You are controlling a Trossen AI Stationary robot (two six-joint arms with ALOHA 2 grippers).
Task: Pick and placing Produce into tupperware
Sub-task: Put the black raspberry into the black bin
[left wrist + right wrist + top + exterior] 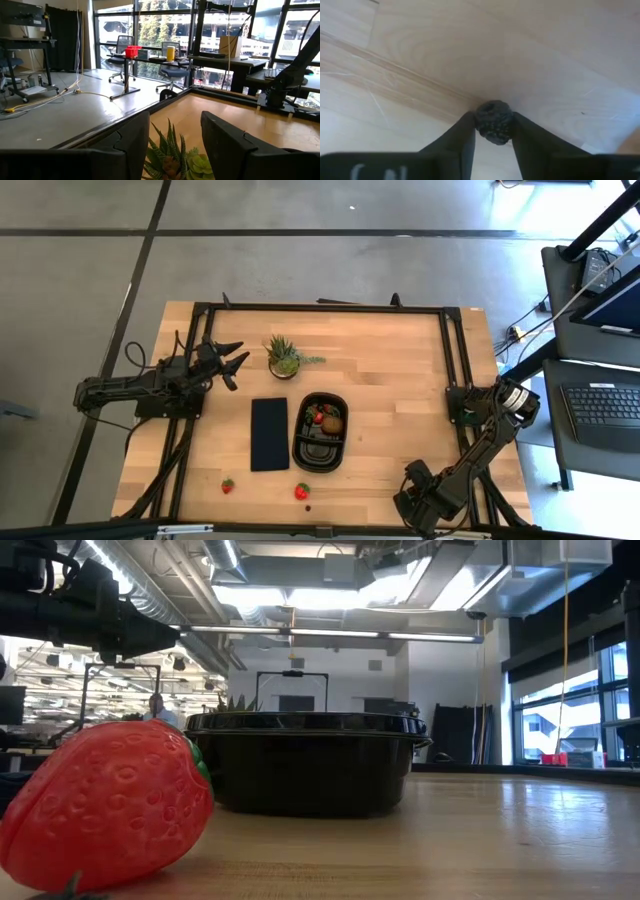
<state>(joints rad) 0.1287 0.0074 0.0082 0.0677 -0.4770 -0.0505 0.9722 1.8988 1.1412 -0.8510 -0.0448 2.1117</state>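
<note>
In the right wrist view a small dark bumpy berry (493, 120) sits between the fingers of my right gripper (494, 136), which is shut on it. This gripper (415, 508) points down near the table's near right corner, and the arm hides its fingertips from above. The black tupperware (300, 448) stands mid-table and holds strawberries (318, 416) and a brown kiwi (332, 423). Two strawberries (228, 485) (302, 491) and a tiny dark berry (308, 507) lie on the wood near the front edge. My left gripper (238, 363) waits open and level at the far left. My right gripper pinches the dark berry by its two opposite sides (481, 126) between its two fingertips (466, 135). The fingers come from above and point down. The berry is at the wooden tabletop; whether it is lifted off the wood I cannot tell.
A spiky green potted plant (285, 357) stands just ahead of my left gripper and shows between its fingers (172, 157). A flat dark panel (269, 433) lies left of the tupperware. In the low view a large strawberry (100, 805) lies before the tupperware (310, 765). A black frame edges the table.
</note>
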